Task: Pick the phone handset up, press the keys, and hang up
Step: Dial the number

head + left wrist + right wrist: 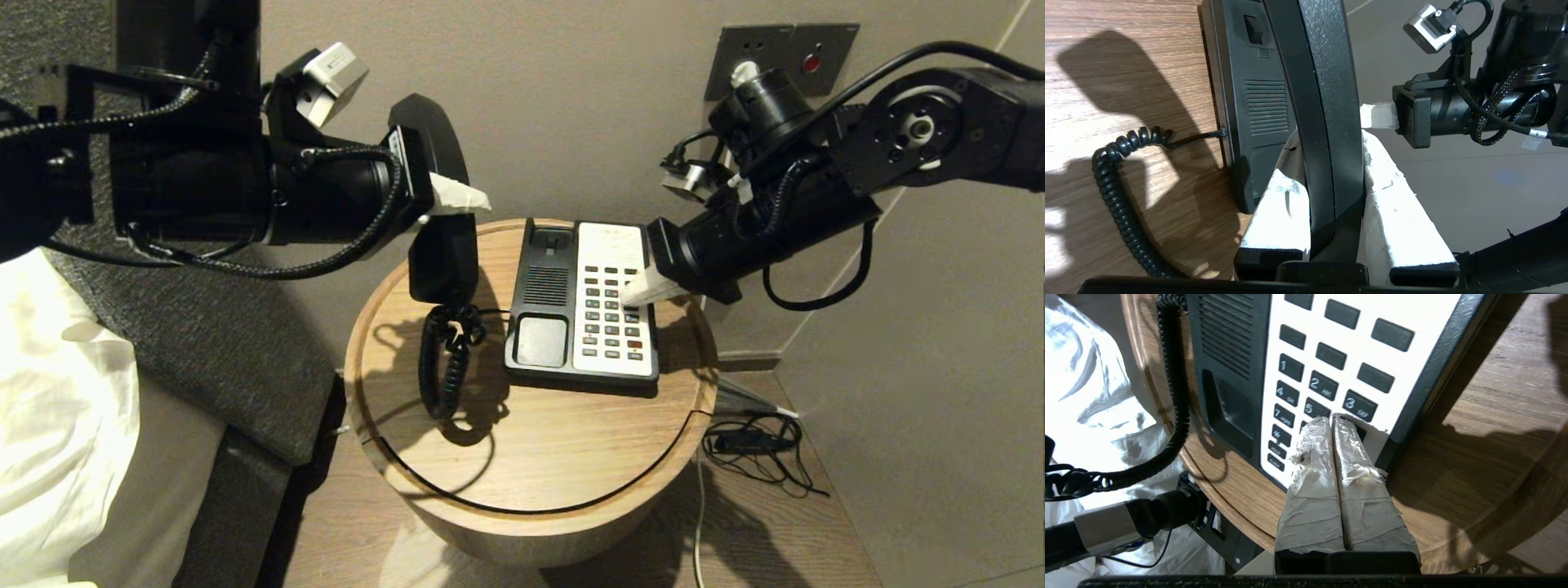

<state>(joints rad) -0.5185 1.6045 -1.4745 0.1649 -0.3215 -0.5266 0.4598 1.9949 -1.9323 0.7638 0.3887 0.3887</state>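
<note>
both grippers (pixel 633 296) clamped; handset (pixel 441 204) lifted left.

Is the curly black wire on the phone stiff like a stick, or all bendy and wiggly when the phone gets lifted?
Probably bendy. The coiled cord droops in a loose loop from the handset held up by the left hand down onto the round table, so it likely stretches and swings. It looks light, and would probably spring back rather than snap.

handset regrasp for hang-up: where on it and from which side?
Probably keep the current hold: the left gripper pinches the handset across its narrow mid-handle, pads on both flat side faces. It hangs upright left of the phone base, coiled cord trailing from its lower end, so stay on the bar, clear of both bulky ends.
</note>
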